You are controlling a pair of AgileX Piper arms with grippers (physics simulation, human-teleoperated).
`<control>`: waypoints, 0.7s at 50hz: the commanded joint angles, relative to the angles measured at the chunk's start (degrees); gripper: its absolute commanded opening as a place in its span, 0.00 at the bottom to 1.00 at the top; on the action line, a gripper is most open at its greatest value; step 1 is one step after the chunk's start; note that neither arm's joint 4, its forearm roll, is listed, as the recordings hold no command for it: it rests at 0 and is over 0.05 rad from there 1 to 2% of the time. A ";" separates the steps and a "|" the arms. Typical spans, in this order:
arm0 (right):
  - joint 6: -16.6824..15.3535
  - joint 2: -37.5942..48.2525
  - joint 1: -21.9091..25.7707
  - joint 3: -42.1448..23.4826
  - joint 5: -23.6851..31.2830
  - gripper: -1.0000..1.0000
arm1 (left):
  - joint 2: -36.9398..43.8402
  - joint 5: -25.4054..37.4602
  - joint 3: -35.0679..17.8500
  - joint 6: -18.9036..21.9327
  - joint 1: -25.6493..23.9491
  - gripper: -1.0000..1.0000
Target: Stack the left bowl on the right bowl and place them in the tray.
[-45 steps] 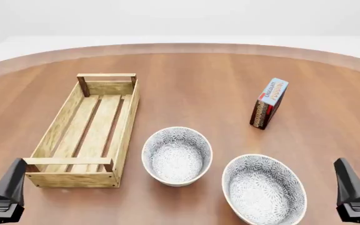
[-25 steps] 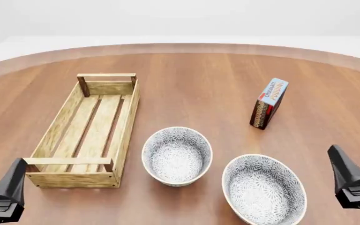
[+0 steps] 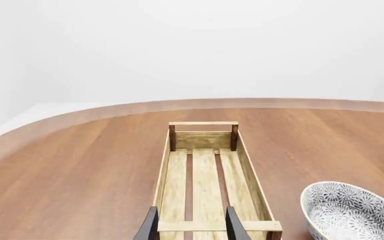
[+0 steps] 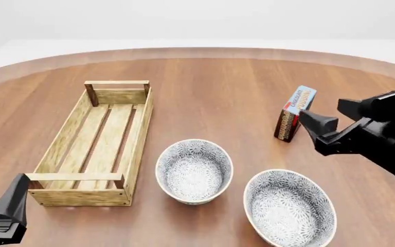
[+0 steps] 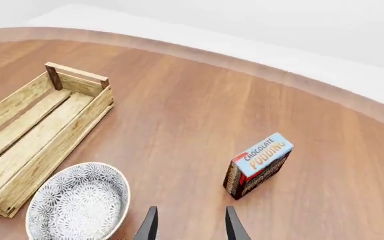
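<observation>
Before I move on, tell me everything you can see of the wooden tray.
The tray is a long rectangular crate of light wooden slats with gaps between the floor boards, darker corner posts and a raised rail across each end. It sits flat on the table, left of the left bowl, its long axis running away from the arms. Nothing is inside it. The bowl stands close beside its right wall, with no clear contact. Neither pincer touches it; the left pincer is near its front corner.

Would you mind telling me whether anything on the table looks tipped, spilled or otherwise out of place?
Nothing stands out. Both bowls, left and right, sit upright and empty, apart from each other. The tray lies flat and empty. The pudding box stands upright on its own, with the right pincer reaching for it.
</observation>
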 commanded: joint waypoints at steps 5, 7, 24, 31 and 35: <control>6.18 22.92 12.25 -12.35 3.11 1.00 | 0.00 0.00 0.00 0.00 0.00 1.00; 6.69 26.09 14.28 -13.69 3.58 1.00 | 0.00 0.00 0.00 0.00 0.00 1.00; 9.74 38.89 16.88 -19.20 3.91 1.00 | 0.00 0.00 0.00 0.00 0.00 1.00; 10.70 41.84 17.20 -19.43 2.56 1.00 | 0.00 0.00 0.00 0.00 0.00 1.00; 10.51 43.09 16.93 -19.59 2.25 1.00 | 0.00 0.00 0.00 0.00 0.00 1.00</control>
